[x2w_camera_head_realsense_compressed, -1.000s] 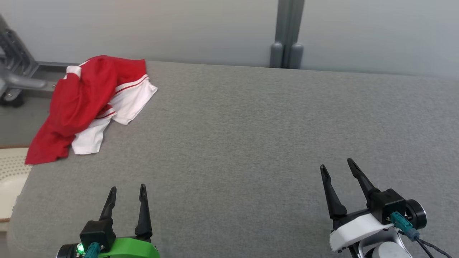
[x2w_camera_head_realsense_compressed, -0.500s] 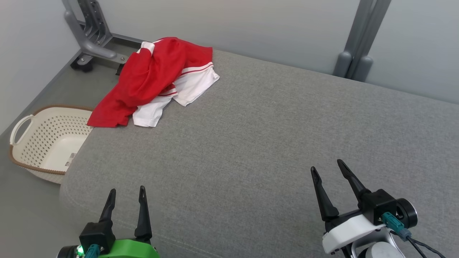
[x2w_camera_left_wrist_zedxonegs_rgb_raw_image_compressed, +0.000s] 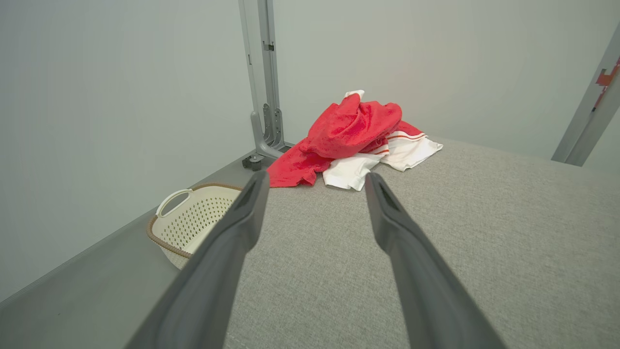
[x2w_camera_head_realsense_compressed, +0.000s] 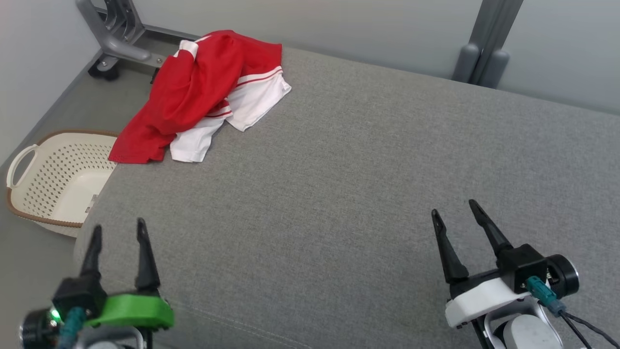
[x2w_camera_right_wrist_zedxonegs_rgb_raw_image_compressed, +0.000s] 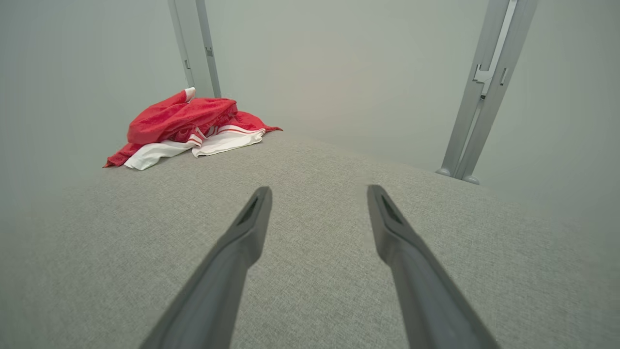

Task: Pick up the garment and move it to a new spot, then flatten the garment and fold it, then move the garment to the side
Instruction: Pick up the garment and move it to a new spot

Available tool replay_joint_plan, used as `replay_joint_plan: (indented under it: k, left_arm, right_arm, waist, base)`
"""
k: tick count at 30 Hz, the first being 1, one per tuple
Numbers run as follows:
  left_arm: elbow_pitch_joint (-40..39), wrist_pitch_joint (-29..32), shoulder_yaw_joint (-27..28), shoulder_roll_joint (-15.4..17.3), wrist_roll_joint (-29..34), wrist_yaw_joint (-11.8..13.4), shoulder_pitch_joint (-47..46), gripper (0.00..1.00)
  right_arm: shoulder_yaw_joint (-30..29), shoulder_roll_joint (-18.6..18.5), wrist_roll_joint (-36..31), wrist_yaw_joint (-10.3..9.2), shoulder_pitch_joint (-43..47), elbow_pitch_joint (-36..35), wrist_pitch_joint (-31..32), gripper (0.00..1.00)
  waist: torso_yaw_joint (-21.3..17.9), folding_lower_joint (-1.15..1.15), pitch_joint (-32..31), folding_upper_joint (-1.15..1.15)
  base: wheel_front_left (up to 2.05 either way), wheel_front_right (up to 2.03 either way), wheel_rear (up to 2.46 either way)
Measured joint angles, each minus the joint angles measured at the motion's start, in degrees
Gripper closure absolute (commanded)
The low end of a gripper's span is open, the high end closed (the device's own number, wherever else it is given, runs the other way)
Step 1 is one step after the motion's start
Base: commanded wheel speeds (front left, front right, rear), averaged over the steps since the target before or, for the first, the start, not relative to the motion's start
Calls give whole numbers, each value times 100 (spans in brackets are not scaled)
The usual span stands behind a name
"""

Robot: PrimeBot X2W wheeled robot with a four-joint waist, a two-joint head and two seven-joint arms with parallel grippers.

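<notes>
Garment (x2w_camera_head_realsense_compressed: 193,92): red/white, crumpled heap on the far-left corner of the grey pad (x2w_camera_head_realsense_compressed: 348,160). Not flattened, not folded. The red part sits on top, and white panels with red stripes stick out toward the pad's middle. The red hem reaches the pad's left edge.

Left gripper (x2w_camera_head_realsense_compressed: 119,224): at the pad's near-left edge, fingers apart, nothing held, a bit blurred in head view. In its wrist view the garment sits well ahead, just above the gap between the fingertips.

Right gripper (x2w_camera_head_realsense_compressed: 454,207): near-right over the pad, fingers apart, empty, well apart from the garment.

Basket (x2w_camera_head_realsense_compressed: 48,179): cream, perforated, brown rim, on the floor just beside the pad's left edge, near the red hem.

Grey frame leg (x2w_camera_head_realsense_compressed: 116,46) with a caster stands behind the garment. Post (x2w_camera_head_realsense_compressed: 487,34) stands at the far right.
</notes>
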Motion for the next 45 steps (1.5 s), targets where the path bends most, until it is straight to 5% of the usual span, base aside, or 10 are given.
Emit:
replay_joint_plan:
  k: [7,16,26,34,35,36,38,45]
  left_arm:
    - [-93,-1,391,619,246,-165,-1502,0]
    - [1290,730,474,1846,345,-615,-4037,0]
    - [3192,1473,180,1844,-392,-896,-5295,0]
    - [3872,1757,-468,1777,-1144,-917,-5513,0]
    - [3917,1745,-543,1791,-1217,-917,-5527,6]
    - [3963,1709,-610,1816,-1293,-917,-5544,51]
    - [4012,1638,-715,1883,-1396,-917,-5578,100]
    - [4196,1395,-1061,2221,-1634,-924,-5635,100]
  right_arm:
    - [-327,-4,-430,0,-159,-452,0,0]
    - [-447,-2,-911,0,-507,-1326,0,0]
    - [-649,-7,-1090,0,-494,-2057,0,0]
    - [-664,-8,-1091,0,-441,-2260,0,0]
    - [-669,-8,-1091,0,-443,-2280,0,0]
    - [-667,-7,-1090,0,-449,-2293,0,0]
    - [-662,-7,-1078,0,-459,-2292,0,0]
    - [-584,-7,-929,0,-494,-2163,0,0]
  waist:
    - [-179,0,540,0]
    - [-529,0,1529,0]
    - [-903,1,2611,0]
    - [-1146,1,3185,0]
    - [-1174,1,3226,0]
    - [-1203,1,3257,0]
    - [-1250,1,3288,0]
    - [-1306,1,3130,0]
  base:
    - [0,0,0]
    - [0,0,0]
    - [0,0,0]
    - [0,0,0]
    - [0,0,0]
    - [0,0,0]
    - [0,0,0]
    - [0,0,0]
